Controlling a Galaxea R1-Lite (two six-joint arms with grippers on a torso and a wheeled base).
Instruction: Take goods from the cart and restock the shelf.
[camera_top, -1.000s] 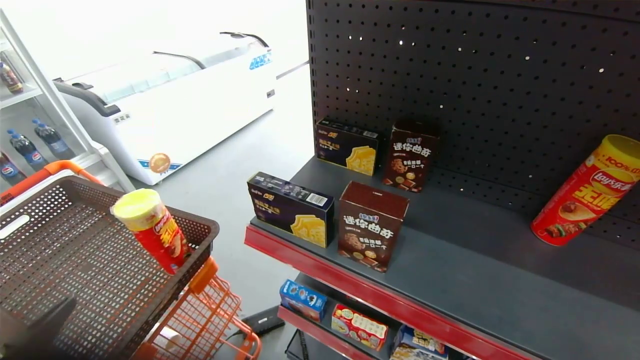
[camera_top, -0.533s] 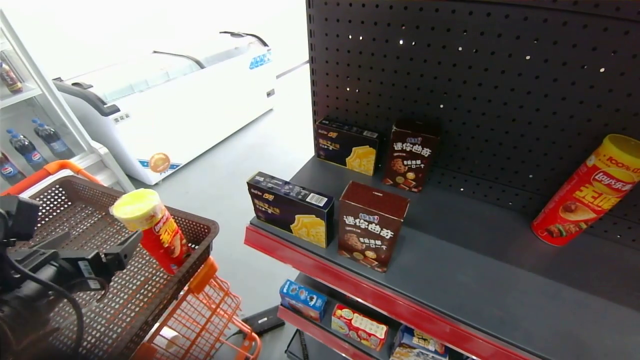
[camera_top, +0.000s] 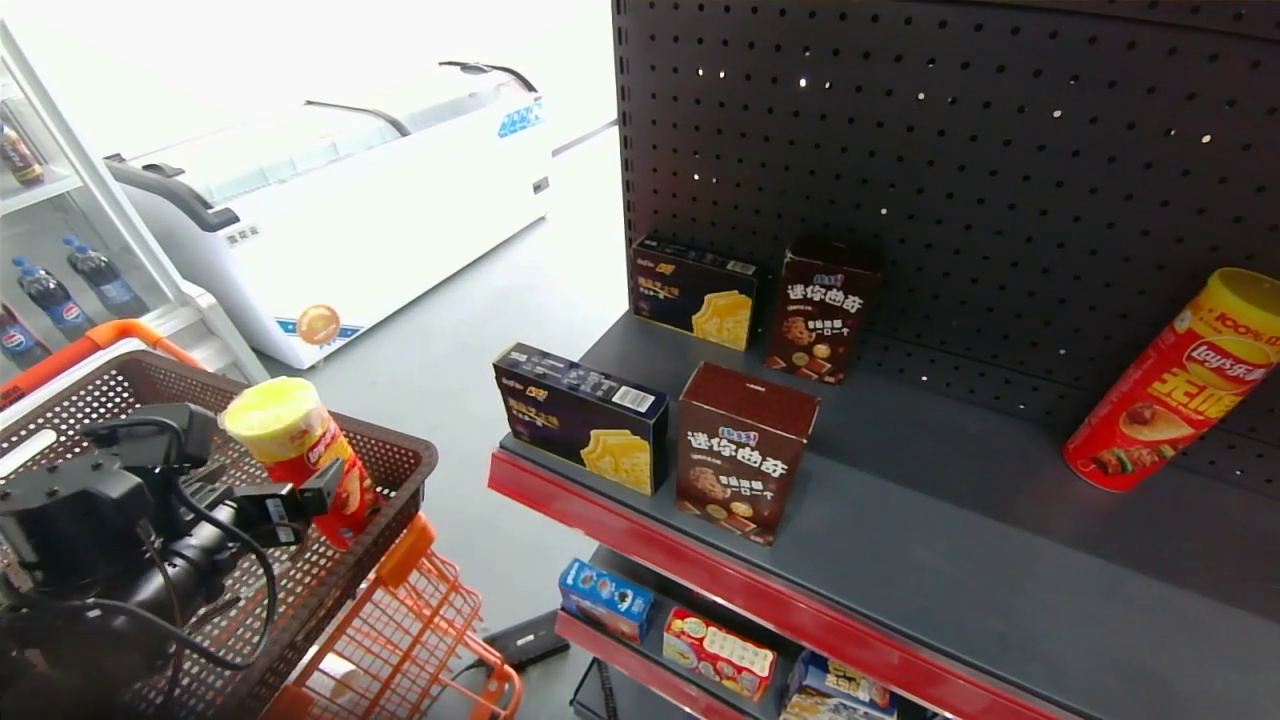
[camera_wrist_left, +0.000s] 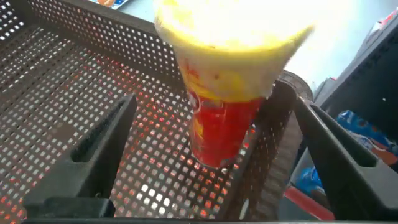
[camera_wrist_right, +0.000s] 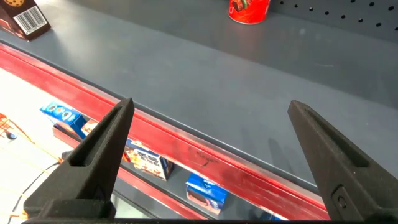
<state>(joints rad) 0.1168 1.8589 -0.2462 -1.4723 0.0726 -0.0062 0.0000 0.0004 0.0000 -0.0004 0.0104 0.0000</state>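
Straddling the chip can (camera_top: 300, 455) with the left gripper (camera_wrist_left: 214, 109), fingers spread wide to either side and apparently not touching it yet. Standing slightly tilted, close against the wall of the brown cart basket (camera_top: 405, 460), at the corner nearest the shelf. Likely to go wrong from here: knocking the can over with one finger on an off-centre close, or jamming the outer finger against the perforated wall and never seating. Also possible: slipping on the glossy round body under a high grip near the yellow lid, or catching the basket rim on the lift. Holding the right gripper (camera_wrist_right: 211, 109) spread and empty near the red front edge (camera_wrist_right: 186, 146) of the shelf. On the dark grey shelf board (camera_top: 950, 560): blue biscuit box (camera_top: 580, 420) and brown cookie box (camera_top: 742, 450) at the front left corner, another blue box (camera_top: 695, 290) and another brown box (camera_top: 822, 310) behind against the pegboard (camera_top: 950, 150), a second chip can (camera_top: 1175, 385) standing near the pegboard toward the right end. Below, small snack boxes (camera_top: 718, 652) on a lower shelf. Beyond, grey floor (camera_top: 470, 330), white chest freezer (camera_top: 340, 220), cola bottles (camera_top: 45, 300) in a cooler.
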